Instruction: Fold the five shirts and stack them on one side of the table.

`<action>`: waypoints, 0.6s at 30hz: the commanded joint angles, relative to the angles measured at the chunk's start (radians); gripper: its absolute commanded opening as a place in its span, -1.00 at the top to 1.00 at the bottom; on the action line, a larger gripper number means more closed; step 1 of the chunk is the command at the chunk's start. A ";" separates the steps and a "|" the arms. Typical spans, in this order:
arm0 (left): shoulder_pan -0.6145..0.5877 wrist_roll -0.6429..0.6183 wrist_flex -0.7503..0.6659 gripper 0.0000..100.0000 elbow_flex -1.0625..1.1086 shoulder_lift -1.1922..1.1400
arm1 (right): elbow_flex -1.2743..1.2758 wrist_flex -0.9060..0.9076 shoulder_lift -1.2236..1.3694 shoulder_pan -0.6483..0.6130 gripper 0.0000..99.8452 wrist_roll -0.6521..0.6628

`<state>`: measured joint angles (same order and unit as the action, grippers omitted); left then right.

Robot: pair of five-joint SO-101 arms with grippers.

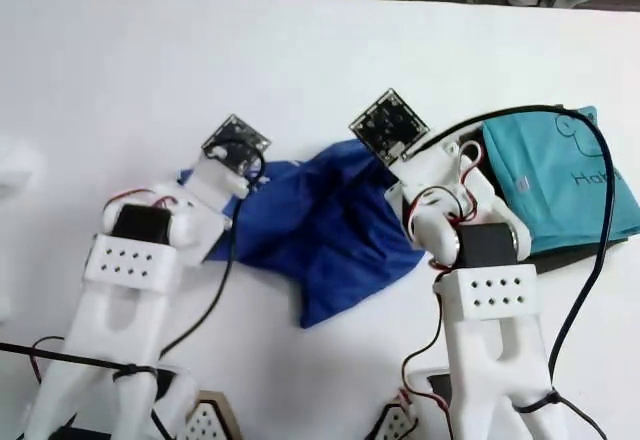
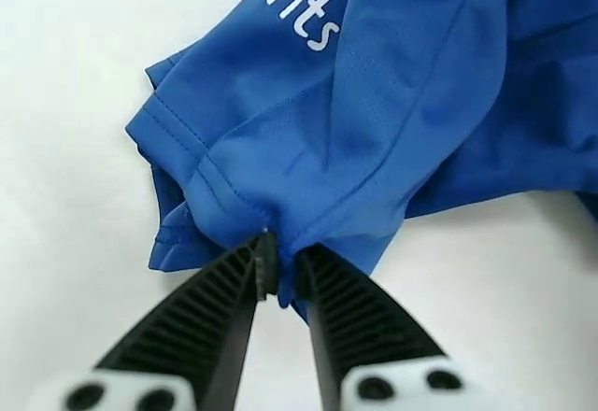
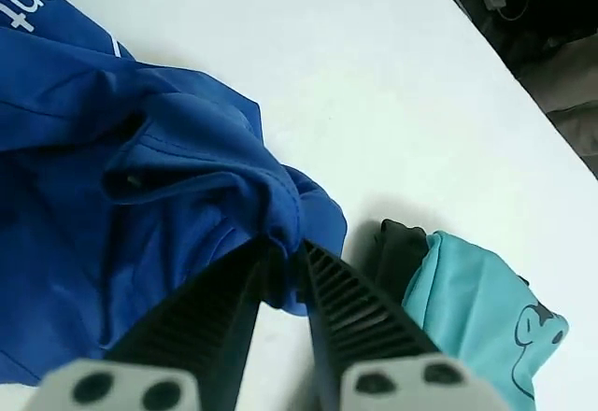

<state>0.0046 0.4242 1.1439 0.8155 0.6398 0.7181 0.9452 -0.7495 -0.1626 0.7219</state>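
Note:
A crumpled blue shirt (image 1: 325, 225) lies mid-table between the two arms. My left gripper (image 2: 278, 271) is shut on a hemmed edge of the blue shirt (image 2: 374, 112), at the cloth's left end in the high view. At the shirt's right end my right gripper (image 3: 280, 263) is shut on a bunched fold of the blue shirt (image 3: 131, 205). A folded teal shirt (image 1: 560, 175) rests on a dark folded one at the table's right side, also seen as the teal shirt (image 3: 472, 313) just beyond the right gripper.
The white table (image 1: 200, 60) stretches bare to the back and left. A black cable (image 1: 590, 250) loops over the teal stack by the right arm. Something white (image 1: 15, 165) sits at the far left edge.

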 commanded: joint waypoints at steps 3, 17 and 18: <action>-0.005 0.000 -0.011 0.89 -0.004 0.005 | -0.012 0.002 -0.002 0.010 0.96 0.008; -0.005 0.003 -0.009 0.77 -0.013 0.008 | -0.012 0.001 0.001 0.010 0.96 0.011; -0.005 0.003 -0.009 0.77 -0.015 0.008 | -0.012 0.001 0.001 0.012 0.96 0.011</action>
<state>0.0046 0.4242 1.1439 0.8155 0.6398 0.7181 0.9467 -0.7495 -0.1626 0.7281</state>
